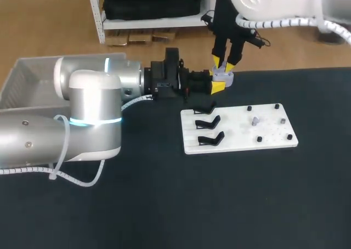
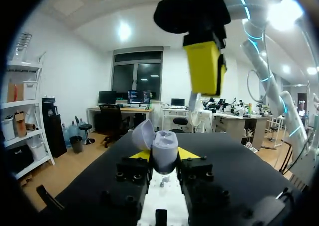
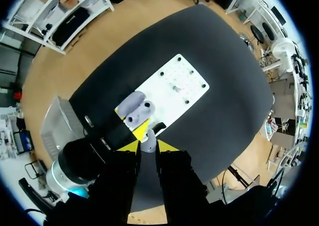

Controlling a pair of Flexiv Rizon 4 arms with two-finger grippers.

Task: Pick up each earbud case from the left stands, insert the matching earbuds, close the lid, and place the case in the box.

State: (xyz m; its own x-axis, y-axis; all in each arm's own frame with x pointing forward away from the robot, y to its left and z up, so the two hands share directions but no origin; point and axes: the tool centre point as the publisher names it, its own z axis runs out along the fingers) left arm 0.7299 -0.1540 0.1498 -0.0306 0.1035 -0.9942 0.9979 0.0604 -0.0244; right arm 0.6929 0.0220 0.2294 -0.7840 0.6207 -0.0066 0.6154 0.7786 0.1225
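A lavender earbud case (image 2: 164, 147) stands with its lid (image 2: 143, 133) swung open, and my left gripper (image 2: 163, 156) is shut on it from both sides. In the head view the case (image 1: 226, 77) is held just behind the white board (image 1: 241, 142). My right gripper (image 1: 223, 67) hangs straight above it, shut on a small lavender earbud (image 3: 148, 145). From the right wrist, the open case (image 3: 138, 110) lies directly ahead of the fingertips. Another earbud (image 1: 255, 120) sits on the board.
Three black stands (image 1: 209, 123) line the board's left side, all without a case. Small black pegs (image 1: 277, 107) dot its right half. A pale box (image 1: 24, 80) sits at the table's far left, behind my left arm.
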